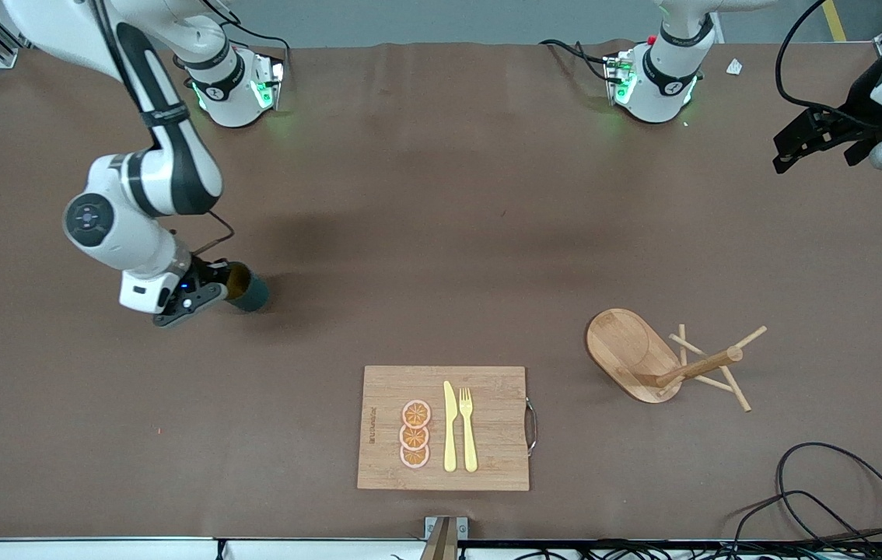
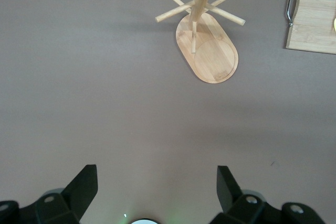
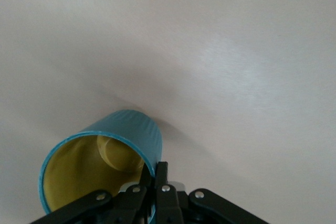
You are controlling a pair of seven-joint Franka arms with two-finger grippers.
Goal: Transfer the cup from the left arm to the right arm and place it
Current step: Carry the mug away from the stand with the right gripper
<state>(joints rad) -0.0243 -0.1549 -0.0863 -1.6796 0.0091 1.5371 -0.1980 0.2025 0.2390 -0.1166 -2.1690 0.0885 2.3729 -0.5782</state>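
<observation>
The right end effector [image 1: 211,292], at left of the front frame, is pinching the cup [image 1: 248,289] by its rim, low over the desk [image 1: 441,233]; rigid, light, probably slick. The left end effector [image 1: 814,144], upper right, is waiting wide apart.

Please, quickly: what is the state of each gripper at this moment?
Left gripper: open, holding nothing, waiting at its end of the table.
Right gripper: shut on the rim of the cup, low over the table.

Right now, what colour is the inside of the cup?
Mustard yellow inside the cup, teal outside; clearest in the right wrist view.
</observation>
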